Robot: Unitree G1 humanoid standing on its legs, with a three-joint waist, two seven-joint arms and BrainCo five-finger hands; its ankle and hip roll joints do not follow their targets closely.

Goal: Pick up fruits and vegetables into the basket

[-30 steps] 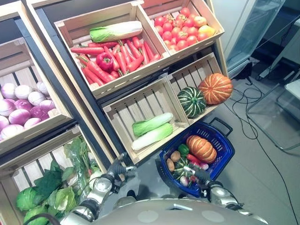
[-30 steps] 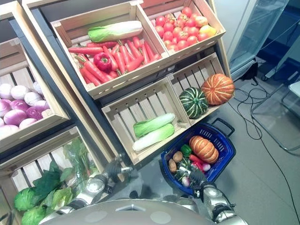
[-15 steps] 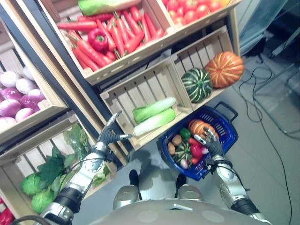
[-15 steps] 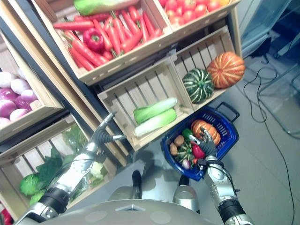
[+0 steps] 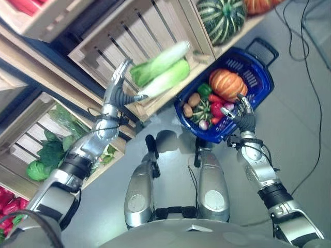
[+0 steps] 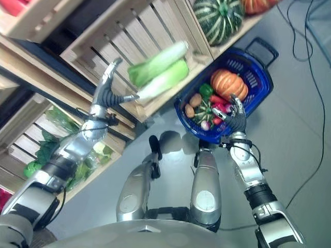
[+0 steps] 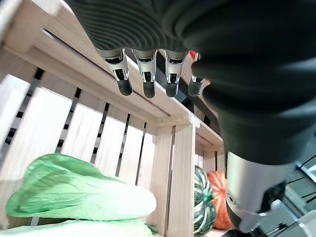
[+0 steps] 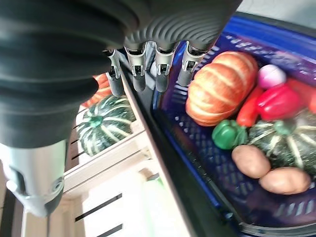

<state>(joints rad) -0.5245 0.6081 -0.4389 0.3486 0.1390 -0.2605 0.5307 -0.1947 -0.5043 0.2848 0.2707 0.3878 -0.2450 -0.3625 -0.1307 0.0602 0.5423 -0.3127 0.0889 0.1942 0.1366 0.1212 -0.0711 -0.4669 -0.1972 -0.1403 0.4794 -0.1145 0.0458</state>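
Floor point(image 5: 289, 129) grey, blue basket point(image 5: 258, 77) on it | wooden crates point(image 5: 129, 46) | both hands empty, fingers straight

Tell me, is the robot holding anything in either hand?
No. The left hand reaches open toward the cabbages; the right hand hovers open over the basket.

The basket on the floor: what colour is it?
Blue; the basket shows best in the left eye view.
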